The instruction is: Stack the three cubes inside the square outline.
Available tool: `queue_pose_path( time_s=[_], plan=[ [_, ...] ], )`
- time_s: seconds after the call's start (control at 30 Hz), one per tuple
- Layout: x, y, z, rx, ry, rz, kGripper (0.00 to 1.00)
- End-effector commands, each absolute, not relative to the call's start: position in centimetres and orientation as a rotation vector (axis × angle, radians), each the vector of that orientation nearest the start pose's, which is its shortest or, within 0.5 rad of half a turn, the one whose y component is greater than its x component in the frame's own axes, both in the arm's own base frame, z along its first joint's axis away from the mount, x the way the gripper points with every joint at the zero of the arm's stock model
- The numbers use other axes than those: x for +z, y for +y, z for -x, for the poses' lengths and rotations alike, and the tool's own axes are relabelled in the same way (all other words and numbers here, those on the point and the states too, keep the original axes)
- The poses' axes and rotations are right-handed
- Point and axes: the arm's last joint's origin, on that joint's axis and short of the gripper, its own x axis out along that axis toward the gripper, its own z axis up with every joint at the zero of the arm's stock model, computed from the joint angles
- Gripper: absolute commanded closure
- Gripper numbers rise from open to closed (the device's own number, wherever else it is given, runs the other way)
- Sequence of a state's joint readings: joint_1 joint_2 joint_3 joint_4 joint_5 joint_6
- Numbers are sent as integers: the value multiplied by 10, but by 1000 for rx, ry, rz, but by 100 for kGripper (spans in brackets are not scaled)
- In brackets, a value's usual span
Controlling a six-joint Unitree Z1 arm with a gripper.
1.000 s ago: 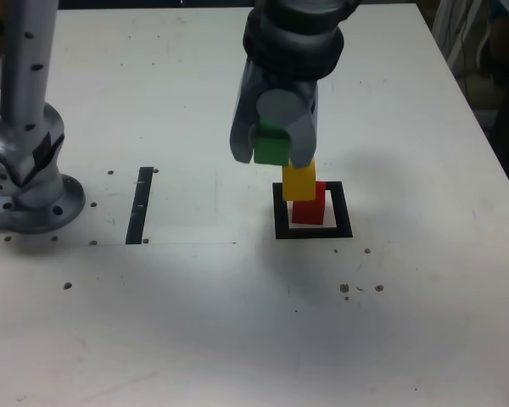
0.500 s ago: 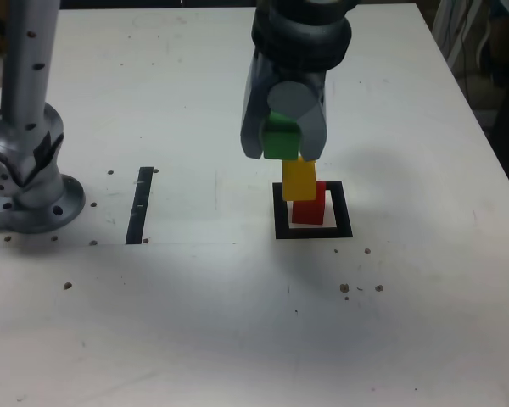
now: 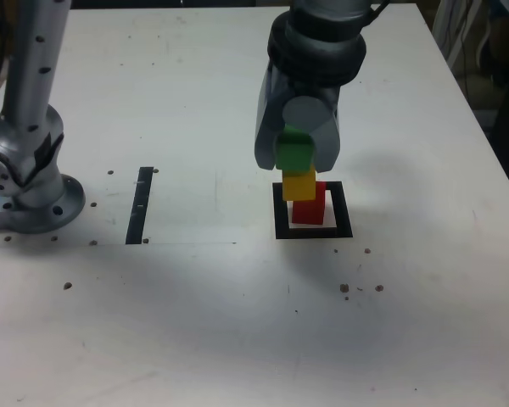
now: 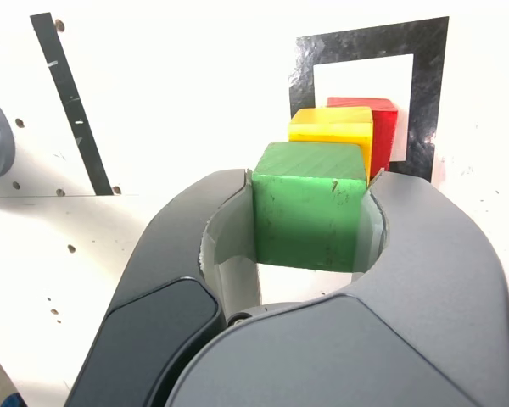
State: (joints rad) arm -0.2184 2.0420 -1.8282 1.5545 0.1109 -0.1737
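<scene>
My gripper (image 3: 295, 157) (image 4: 310, 212) is shut on the green cube (image 3: 294, 153) (image 4: 309, 203), which hangs just above the stack. Below it the yellow cube (image 3: 299, 183) (image 4: 332, 133) rests on the red cube (image 3: 309, 206) (image 4: 380, 127). Both stand inside the black square outline (image 3: 279, 212) (image 4: 426, 85) with its white centre. In the exterior view the green cube sits slightly to the left of the yellow one, almost over it. Whether green and yellow touch I cannot tell.
The arm's grey base (image 3: 25, 170) stands at the exterior view's left. A straight black strip (image 3: 140, 203) (image 4: 72, 102) lies between base and outline. Small holes dot the white table (image 3: 237, 322). Dark clutter lies beyond the table's right edge (image 3: 483, 110).
The gripper has carried the green cube to the exterior view's right and a little lower, from beside the stack to almost directly above the yellow cube.
</scene>
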Motion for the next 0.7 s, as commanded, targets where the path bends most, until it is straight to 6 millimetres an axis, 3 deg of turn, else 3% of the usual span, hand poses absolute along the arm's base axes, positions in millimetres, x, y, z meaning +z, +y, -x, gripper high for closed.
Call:
queue_pose_path(
  time_s=[0.0, 0.27, 0.53, 0.67],
  plan=[
    [306, -73, -355, 73, 1737, -166, 89],
    [301, -73, -360, 74, 1719, -175, 86],
    [297, -73, -359, 76, 1734, -179, 69],
    [295, -74, -360, 73, 1741, -178, 52]
  ],
)
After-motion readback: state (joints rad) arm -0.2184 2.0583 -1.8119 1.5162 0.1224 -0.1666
